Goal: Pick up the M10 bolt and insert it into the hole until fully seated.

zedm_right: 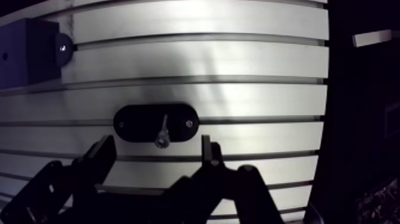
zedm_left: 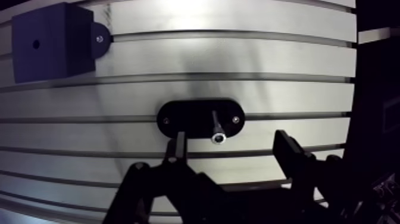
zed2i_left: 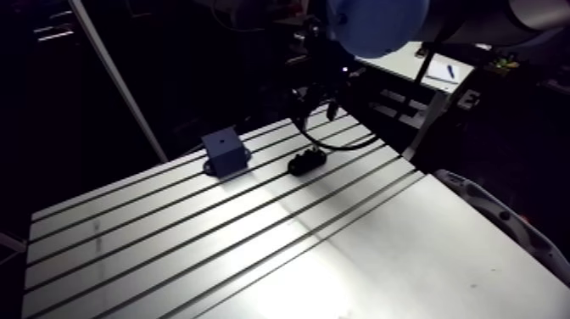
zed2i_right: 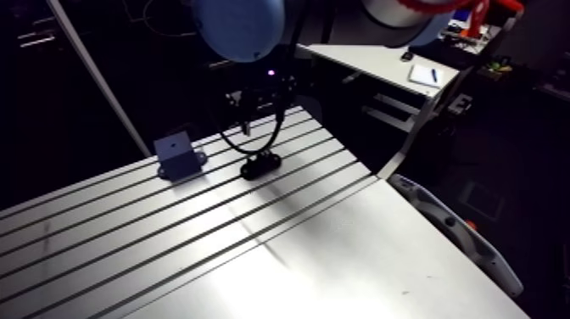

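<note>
The bolt (zedm_left: 217,127) stands upright in a black oval holder (zedm_left: 184,117) screwed to the slotted table; its silver head faces the wrist camera. My gripper (zedm_left: 232,146) is open and hovers above the holder. The bolt's head shows in the gap between the two dark fingers (zedm_left: 179,147), nearer one of them, and touches neither. Beyond the holder and off to one side sits a dark blue block (zedm_left: 50,42) with a small round hole in its face. In the arm view the block (zed2i_left: 225,151) sits left of the holder (zed2i_left: 306,160), clear of the gripper (zed2i_left: 314,114).
The slotted aluminium table (zed2i_left: 254,246) stretches wide toward the front. Its right edge (zed2i_left: 424,174) drops off close beside the holder. A flange with a screw (zedm_left: 100,39) holds the block to the table.
</note>
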Robot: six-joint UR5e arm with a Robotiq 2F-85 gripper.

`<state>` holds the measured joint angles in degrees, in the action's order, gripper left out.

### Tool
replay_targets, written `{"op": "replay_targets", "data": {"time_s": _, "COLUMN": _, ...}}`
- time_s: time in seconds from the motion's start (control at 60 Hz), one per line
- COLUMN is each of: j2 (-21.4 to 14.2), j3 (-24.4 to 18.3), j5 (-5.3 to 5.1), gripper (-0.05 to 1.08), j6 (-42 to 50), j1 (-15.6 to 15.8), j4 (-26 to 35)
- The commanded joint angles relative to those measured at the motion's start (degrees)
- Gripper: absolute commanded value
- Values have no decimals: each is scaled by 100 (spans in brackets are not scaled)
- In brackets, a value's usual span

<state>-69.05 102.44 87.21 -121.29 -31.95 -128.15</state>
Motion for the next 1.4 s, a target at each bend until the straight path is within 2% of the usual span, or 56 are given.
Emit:
{"op": "replay_targets", "data": {"time_s": 0.017, "j2": 59, "j3": 130, "j5": -51, "gripper": 32, "j6": -23, "j1": -32, "j4": -190}}
{"op": "replay_targets", "data": {"time_s": 0.1, "j2": 89, "j3": 155, "j5": -52, "gripper": 37, "j6": -23, "j1": -32, "j4": -242}}
{"op": "replay_targets", "data": {"time_s": 0.217, "j2": 130, "j3": 167, "j5": -51, "gripper": 38, "j6": -23, "j1": -32, "j4": -251}}
{"op": "replay_targets", "data": {"time_s": 0.333, "j2": 201, "j3": 176, "j5": -51, "gripper": 45, "j6": -23, "j1": -32, "j4": -309}}
{"op": "replay_targets", "data": {"time_s": 1.033, "j2": 292, "j3": 297, "j5": -34, "gripper": 53, "j6": -23, "j1": -67, "j4": -453}}
{"op": "replay_targets", "data": {"time_s": 1.4, "j2": 319, "j3": 324, "j5": -33, "gripper": 54, "j6": -23, "j1": -67, "j4": -453}}
